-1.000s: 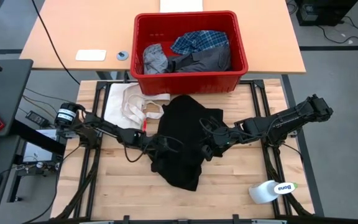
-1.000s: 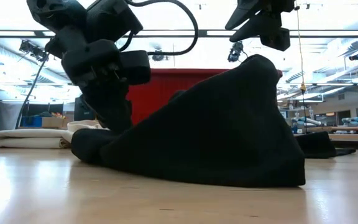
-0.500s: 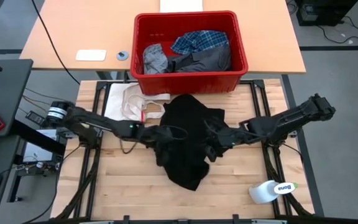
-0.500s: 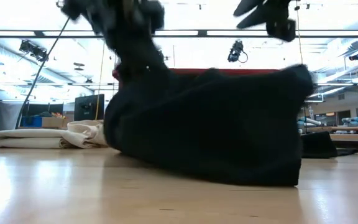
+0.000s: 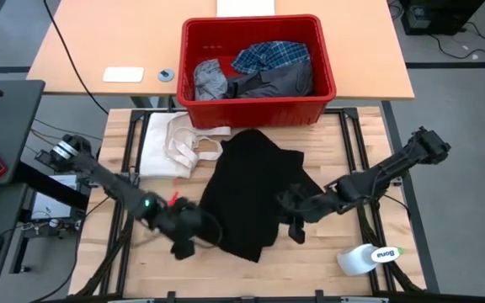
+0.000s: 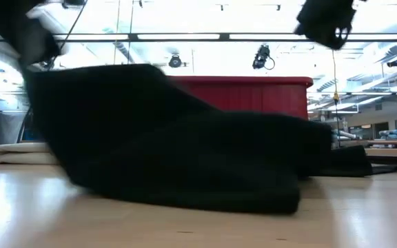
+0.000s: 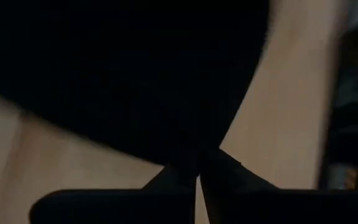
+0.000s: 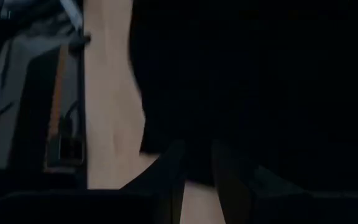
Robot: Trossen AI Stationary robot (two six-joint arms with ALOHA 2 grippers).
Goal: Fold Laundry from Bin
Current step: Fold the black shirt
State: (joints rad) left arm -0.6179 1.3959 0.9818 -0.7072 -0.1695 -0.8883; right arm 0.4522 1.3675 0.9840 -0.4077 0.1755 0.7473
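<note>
Left gripper (image 5: 185,244) has pulled back toward the near-left of the tabletop (image 5: 327,278), away from the mid-table spot it held a second ago, dragging one edge of the black garment (image 5: 255,189) with it. Left wrist view shows its jaws pressed together, pinching black fabric right at the tips.

Right gripper (image 5: 295,210) has also slid toward the near edge and sits at the garment's right border. Its jaws show a narrow gap with black cloth below them in the right wrist view; they are empty, held above the garment.

Net effect: the garment is still tented up as in the earlier low view, now at its left end. It hangs from the left gripper only. Reads as the flatten-out step before the first fold; no fold made yet.

Garment: matte black, limp, still creased and bunched, outline irregular, lying mid-tabletop just in front of the bin (image 5: 314,108).

The bin sits on the far table, still holding the plaid shirt (image 5: 269,57), light grey garment (image 5: 209,80) and dark grey garment (image 5: 280,82). Cream cloth (image 5: 175,143) lies just left of the black one.
</note>
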